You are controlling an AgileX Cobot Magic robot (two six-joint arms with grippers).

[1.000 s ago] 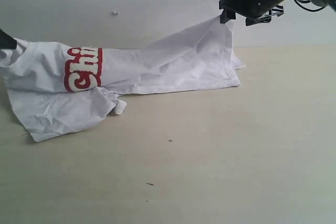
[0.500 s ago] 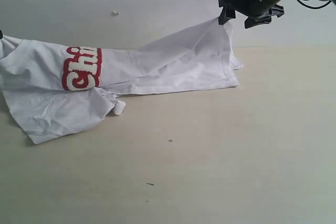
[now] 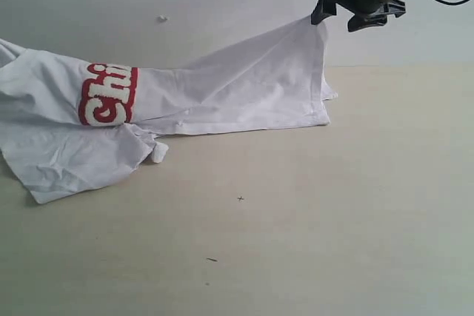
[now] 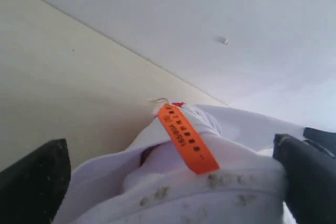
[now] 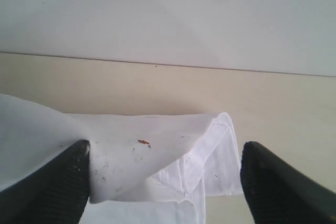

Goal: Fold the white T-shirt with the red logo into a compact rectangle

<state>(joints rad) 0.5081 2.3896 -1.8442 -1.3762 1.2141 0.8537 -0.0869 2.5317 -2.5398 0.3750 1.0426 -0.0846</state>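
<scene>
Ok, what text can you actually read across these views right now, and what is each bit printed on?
"Chi": fuzzy white letters outlined in red, the showing part of the red logo on the white T-shirt; folds hide the rest of the word.
Orange tag at the collar, left wrist view: two rows of small dark print, too blurred to read.
Nothing else readable in any view.

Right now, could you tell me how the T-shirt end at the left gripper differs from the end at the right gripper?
The left gripper has the collar end of the white T-shirt, thickly bunched, with an orange tag; the right gripper has a thinner, flatter hem corner, no tag. The red logo sits near the left gripper's end, far from the right gripper's. Both ends are raised off the table.
</scene>
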